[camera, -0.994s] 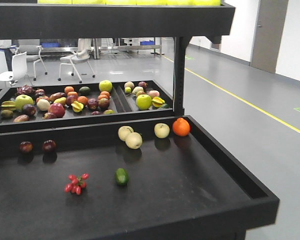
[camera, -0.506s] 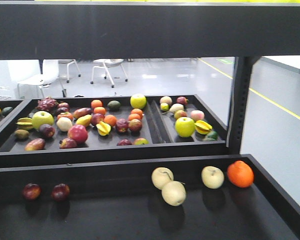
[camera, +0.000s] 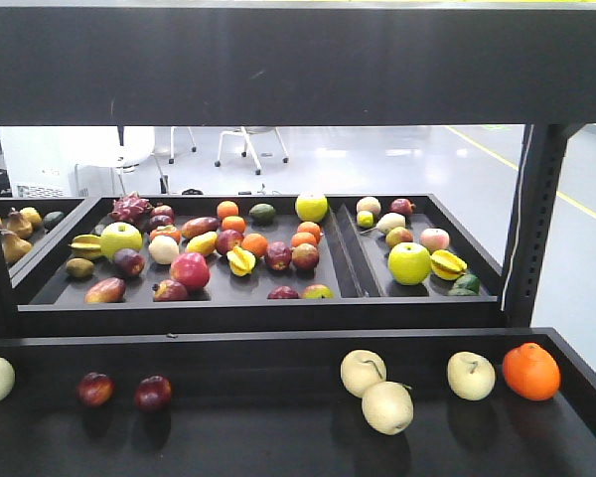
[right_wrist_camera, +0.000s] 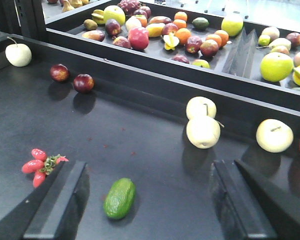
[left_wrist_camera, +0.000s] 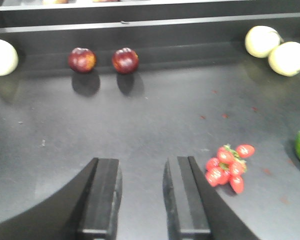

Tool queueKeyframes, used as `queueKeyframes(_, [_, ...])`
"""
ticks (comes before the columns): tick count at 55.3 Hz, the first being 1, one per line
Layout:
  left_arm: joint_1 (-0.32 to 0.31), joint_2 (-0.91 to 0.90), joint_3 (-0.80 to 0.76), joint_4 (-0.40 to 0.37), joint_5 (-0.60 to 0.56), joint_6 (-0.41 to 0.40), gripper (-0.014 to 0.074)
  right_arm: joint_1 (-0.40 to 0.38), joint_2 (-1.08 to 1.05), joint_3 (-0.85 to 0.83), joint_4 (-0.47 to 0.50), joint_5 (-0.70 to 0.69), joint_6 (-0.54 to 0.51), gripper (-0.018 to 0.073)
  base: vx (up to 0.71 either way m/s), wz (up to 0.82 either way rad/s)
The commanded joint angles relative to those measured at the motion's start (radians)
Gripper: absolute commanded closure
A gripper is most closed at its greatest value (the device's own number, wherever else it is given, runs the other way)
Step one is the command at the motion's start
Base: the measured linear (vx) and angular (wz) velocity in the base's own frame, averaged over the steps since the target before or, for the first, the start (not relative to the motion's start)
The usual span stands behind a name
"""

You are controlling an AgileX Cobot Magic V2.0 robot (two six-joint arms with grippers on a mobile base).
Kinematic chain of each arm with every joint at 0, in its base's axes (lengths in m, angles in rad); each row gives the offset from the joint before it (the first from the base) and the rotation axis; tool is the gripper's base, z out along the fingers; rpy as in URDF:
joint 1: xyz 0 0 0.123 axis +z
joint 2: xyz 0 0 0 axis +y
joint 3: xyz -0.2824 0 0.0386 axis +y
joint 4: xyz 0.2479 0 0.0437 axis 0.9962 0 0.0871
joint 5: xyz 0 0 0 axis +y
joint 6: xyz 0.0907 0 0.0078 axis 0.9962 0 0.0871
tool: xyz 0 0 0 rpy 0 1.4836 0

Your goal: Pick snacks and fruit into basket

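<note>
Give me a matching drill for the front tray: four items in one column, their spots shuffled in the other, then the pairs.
1. orange
2. dark red pair
3. green fruit
4. red cluster

A. just right of the left gripper
B. far right of the tray, at its back wall
C. just ahead of the open right gripper
D. left part, side by side at the back wall

Pairs: 1-B, 2-D, 3-C, 4-A

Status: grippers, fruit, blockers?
Left gripper open, empty, red berry cluster beside it. Right gripper open, empty, green fruit below it. Nothing blocking either.
</note>
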Motion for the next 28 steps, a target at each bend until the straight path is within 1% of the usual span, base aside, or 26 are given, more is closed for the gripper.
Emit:
queueKeyframes(1, [0.002, -0.007, -0.03, -0.007, -0.073, -0.009, 0.0268, -0.006, 0.0, -0.029, 0.001, -0.073, -0.012, 0.0013, 0.05, 0.07])
queueKeyframes(28, [0.002, -0.007, -0.03, -0.007, -0.073, -0.009, 0.0268, -0.006, 0.0, -0.029, 0.001, -0.073, -0.012, 0.0013, 0.04, 0.04])
